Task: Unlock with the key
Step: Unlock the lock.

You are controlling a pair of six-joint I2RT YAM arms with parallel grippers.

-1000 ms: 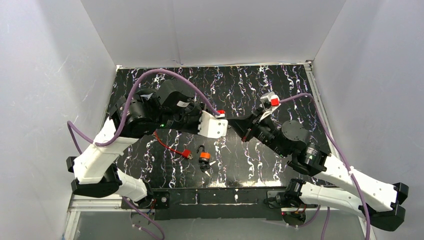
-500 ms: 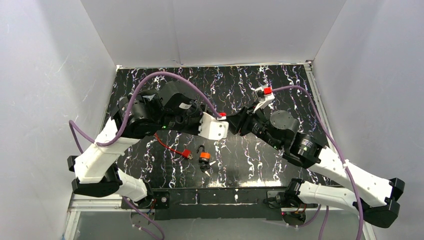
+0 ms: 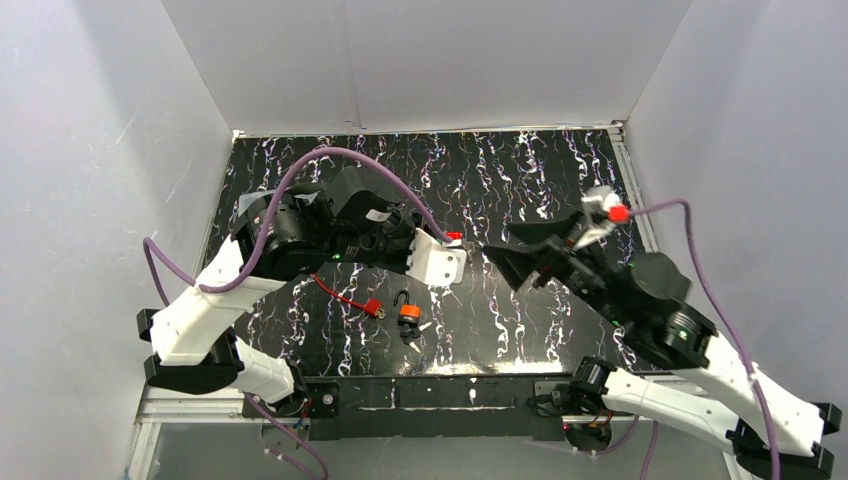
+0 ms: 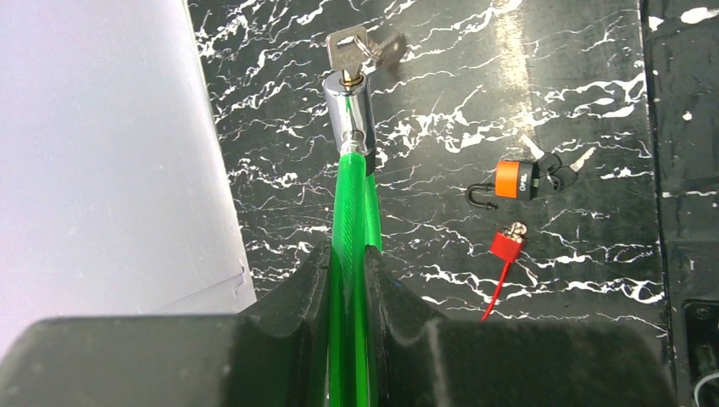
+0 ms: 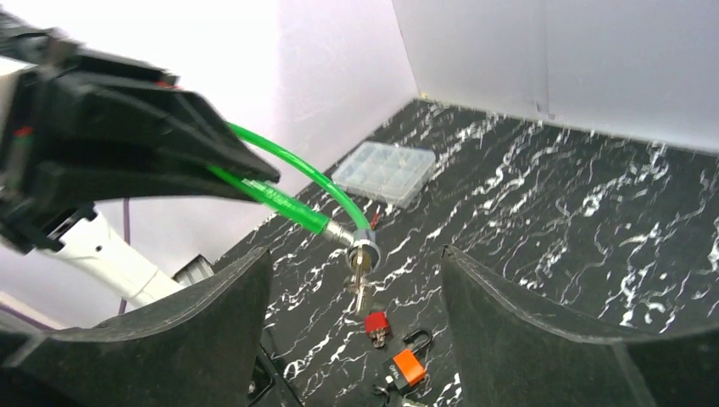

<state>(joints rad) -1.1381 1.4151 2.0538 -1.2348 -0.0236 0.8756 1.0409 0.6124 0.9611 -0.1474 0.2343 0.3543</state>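
Observation:
A green cable lock [image 4: 352, 229] runs out between my left gripper's [image 4: 349, 254] fingers, which are shut on the cable. Its silver cylinder [image 4: 348, 114] hangs above the table with the key [image 4: 352, 47] stuck in its end. In the right wrist view the cylinder [image 5: 365, 248] and key [image 5: 362, 284] sit ahead of my right gripper [image 5: 354, 254], whose jaws stand wide open and apart from the key, holding nothing. From above, the right gripper [image 3: 500, 262] faces the left gripper [image 3: 452, 262] over mid-table.
An orange padlock [image 3: 408, 312] with keys in it lies near the front edge, beside a small red lock [image 3: 372, 308] on a red cable. A clear plastic box [image 5: 386, 170] sits at the back left. White walls enclose the black marbled table [image 3: 520, 170].
My right gripper has opened, let go of the key and drawn back to the right. The left arm has barely shifted, still gripping the cable.

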